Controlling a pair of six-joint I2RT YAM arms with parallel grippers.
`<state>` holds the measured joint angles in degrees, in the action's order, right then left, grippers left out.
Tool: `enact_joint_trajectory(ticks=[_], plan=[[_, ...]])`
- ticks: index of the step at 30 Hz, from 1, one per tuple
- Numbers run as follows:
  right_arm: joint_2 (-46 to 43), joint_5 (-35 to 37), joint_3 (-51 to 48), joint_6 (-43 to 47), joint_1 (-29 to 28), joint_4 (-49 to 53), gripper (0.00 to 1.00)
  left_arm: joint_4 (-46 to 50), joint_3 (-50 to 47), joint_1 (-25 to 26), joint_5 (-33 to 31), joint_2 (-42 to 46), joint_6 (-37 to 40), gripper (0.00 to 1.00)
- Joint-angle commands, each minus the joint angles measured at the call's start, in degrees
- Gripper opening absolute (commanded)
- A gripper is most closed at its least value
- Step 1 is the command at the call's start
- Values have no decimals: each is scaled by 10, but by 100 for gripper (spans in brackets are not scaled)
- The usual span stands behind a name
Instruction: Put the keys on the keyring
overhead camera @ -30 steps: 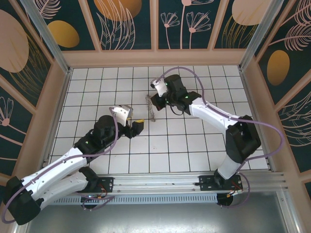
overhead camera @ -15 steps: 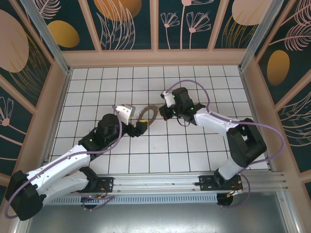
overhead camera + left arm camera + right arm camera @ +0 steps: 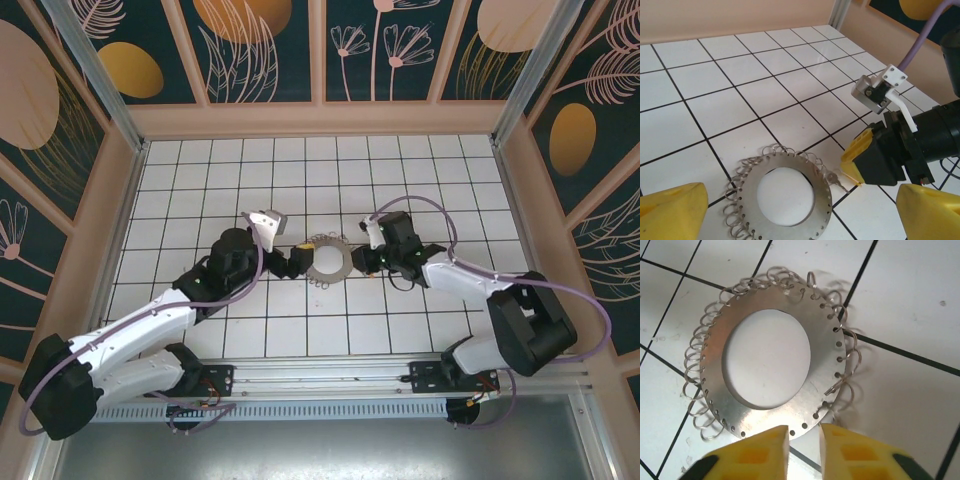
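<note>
keyring (image 3: pixel 327 262) now flat, moved nearer | right jaws narrowly parted at rim | left jaws wide, empty

Bright, even light from overhead fills all three views. The white tiled floor (image 3: pixel 200 190) is close to washed out but keeps its dark grout lines. Shadows are pale and soft-edged: grey smudges beside the arms in the top view, and a faint one to the right of the flat round grey metal keyring fringed with wire loops (image 3: pixel 826 365). Its face shows a dull sheen with no hard glare.

Along the bottom of the wrist views, the yellow fingertips (image 3: pixel 671 209) of the left gripper (image 3: pixel 800 212) are out of focus. The fingertips (image 3: pixel 760 447) of the right gripper (image 3: pixel 804 450) are blurred too.

At upper left in the top view, the aluminium corner post (image 3: pixel 85 60) leans with the wide lens.
</note>
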<state>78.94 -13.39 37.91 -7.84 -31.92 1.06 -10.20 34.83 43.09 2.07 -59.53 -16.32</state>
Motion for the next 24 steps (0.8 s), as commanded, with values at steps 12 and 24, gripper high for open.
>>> enact_joint_trajectory(ticks=[12,24], plan=[[-275,264,-92,35,51,-119,99,-1,24,-201,-61,-40,-62,98],[-218,166,-243,45,268,-435,99,-125,-70,-297,-276,-3,-56,99]])
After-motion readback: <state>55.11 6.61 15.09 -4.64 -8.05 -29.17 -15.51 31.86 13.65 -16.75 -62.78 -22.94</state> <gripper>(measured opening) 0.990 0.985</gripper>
